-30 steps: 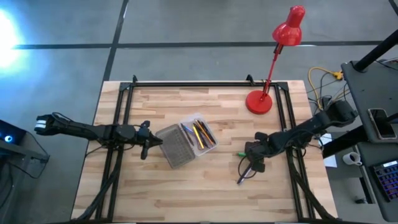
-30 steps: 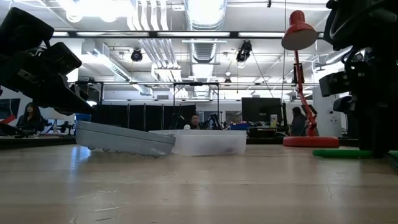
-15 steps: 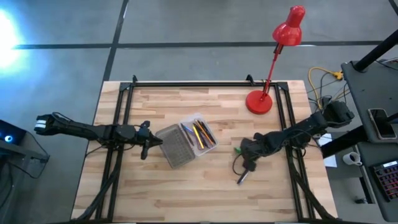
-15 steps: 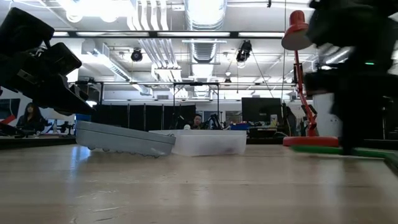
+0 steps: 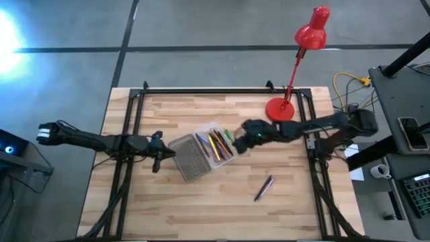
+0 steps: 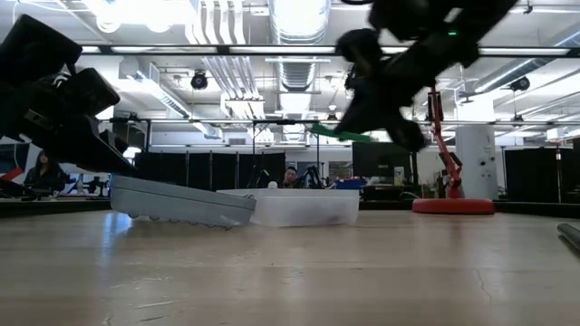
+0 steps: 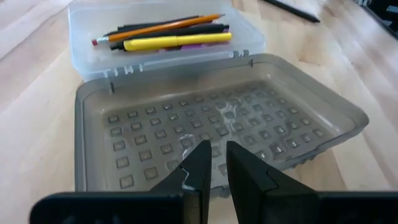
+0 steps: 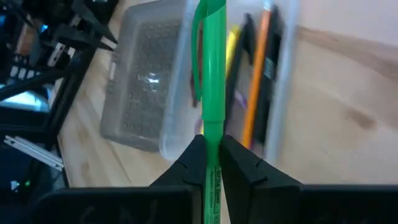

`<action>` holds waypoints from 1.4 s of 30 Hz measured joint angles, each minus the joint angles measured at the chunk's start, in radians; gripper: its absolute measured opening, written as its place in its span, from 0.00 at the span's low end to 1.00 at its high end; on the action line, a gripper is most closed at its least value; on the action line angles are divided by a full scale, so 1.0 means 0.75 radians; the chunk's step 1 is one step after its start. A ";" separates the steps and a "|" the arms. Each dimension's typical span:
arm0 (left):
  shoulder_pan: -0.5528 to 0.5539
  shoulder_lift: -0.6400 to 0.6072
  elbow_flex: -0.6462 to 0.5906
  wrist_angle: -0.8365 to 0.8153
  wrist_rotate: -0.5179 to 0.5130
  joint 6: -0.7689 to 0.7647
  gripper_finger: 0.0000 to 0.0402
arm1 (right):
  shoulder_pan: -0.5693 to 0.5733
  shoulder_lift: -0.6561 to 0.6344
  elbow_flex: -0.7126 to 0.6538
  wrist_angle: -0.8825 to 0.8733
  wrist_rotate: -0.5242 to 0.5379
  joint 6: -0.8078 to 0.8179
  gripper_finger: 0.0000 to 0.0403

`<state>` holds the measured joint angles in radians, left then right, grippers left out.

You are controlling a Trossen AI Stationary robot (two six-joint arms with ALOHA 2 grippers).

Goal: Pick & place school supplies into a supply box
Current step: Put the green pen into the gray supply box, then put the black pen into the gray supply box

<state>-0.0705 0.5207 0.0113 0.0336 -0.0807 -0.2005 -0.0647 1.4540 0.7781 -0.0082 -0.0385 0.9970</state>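
Observation:
The supply box lies open mid-table: a clear half (image 5: 226, 158) holding black, orange and yellow pens (image 7: 177, 41), and a ribbed grey lid (image 5: 190, 160) whose free edge is tilted up in the low view (image 6: 181, 204). My right gripper (image 5: 242, 139) is shut on a green pen (image 5: 228, 134), well above the table beside the clear half. My left gripper (image 5: 161, 156) is at the lid's free edge, its fingers almost together (image 7: 216, 163). A dark purple pen (image 5: 264, 187) lies flat on the table toward the near right. My right gripper pinches the green pen (image 8: 211, 146) between its two fingers, back along its barrel. The pen runs along the fingers and sticks out past them (image 8: 210, 56) toward the box. It is lifted clear and about level (image 6: 337, 135). My left gripper: whether its fingertips touch the lid's rim (image 7: 205, 190), I cannot tell.
A red desk lamp stands with its base (image 5: 281, 109) at the table's far right, behind my right arm. Black frame rails run along the table's left, right and far edges. Bare wood lies in front of the box.
My right gripper has risen with the green pen from the table's near right and gone left and toward the far edge, to beside the box's clear half. The pen is now lifted clear. The dark purple pen has stayed on the table.

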 joint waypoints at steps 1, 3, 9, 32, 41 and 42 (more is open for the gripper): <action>0.000 0.003 0.000 0.000 0.000 0.000 0.08 | -0.014 0.047 0.052 -0.003 -0.022 -0.031 0.05; 0.000 0.003 0.000 0.000 0.000 0.000 0.08 | -0.033 0.150 0.171 -0.005 -0.062 -0.079 0.05; 0.000 0.003 0.000 0.000 0.000 0.000 0.08 | -0.043 0.474 0.536 -0.297 -0.100 -0.167 0.16; 0.000 0.005 0.000 0.000 0.000 0.000 0.08 | 0.264 -0.034 0.216 -0.900 -0.016 -1.020 0.41; 0.000 0.005 0.000 0.000 0.000 0.000 0.08 | 0.589 -0.083 -0.011 -0.891 0.089 -0.899 0.34; 0.000 0.005 0.000 0.000 0.000 0.000 0.08 | 0.606 -0.071 -0.015 -0.888 0.092 -0.887 0.33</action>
<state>-0.0706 0.5243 0.0113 0.0334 -0.0807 -0.2005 0.3898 1.4006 0.7669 -0.6743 0.0307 0.3320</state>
